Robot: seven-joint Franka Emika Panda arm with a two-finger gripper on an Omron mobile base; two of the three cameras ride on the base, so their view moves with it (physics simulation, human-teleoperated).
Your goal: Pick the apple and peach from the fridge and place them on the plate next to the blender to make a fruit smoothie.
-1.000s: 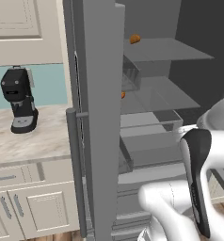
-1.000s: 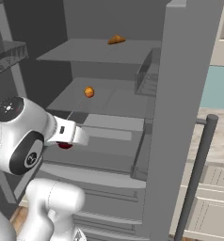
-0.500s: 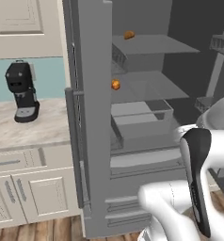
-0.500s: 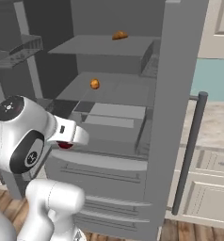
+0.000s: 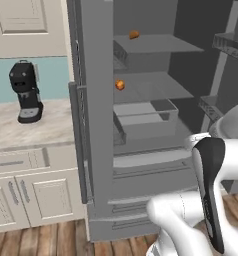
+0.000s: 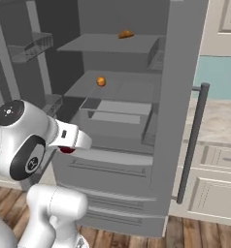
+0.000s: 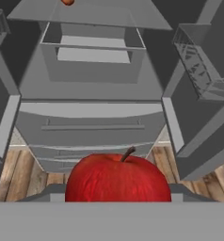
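My gripper [image 6: 69, 147] is shut on the bright red apple [image 7: 117, 179], held in front of the open fridge [image 5: 141, 125] at the height of its lower drawers. Under the white hand, a little of the apple [image 6: 66, 150] shows as a red patch. The peach [image 5: 120, 85], small and orange, lies on the fridge's middle shelf, far above and behind the gripper. It also shows as the peach [image 6: 101, 82] and at the top edge as the peach [image 7: 67, 2]. The plate and the blender are out of view.
An oblong orange-brown lump [image 5: 134, 35] lies on the top shelf. The fridge door [image 5: 91, 130] stands open beside a counter [image 5: 21, 132] with a black coffee machine [image 5: 26, 92]. The door's bar handle [image 6: 191, 140] sticks out at the right. Wooden floor lies below.
The whole picture has shifted: the base has moved, and the fridge now sits farther off. The apple stays in the shut gripper.
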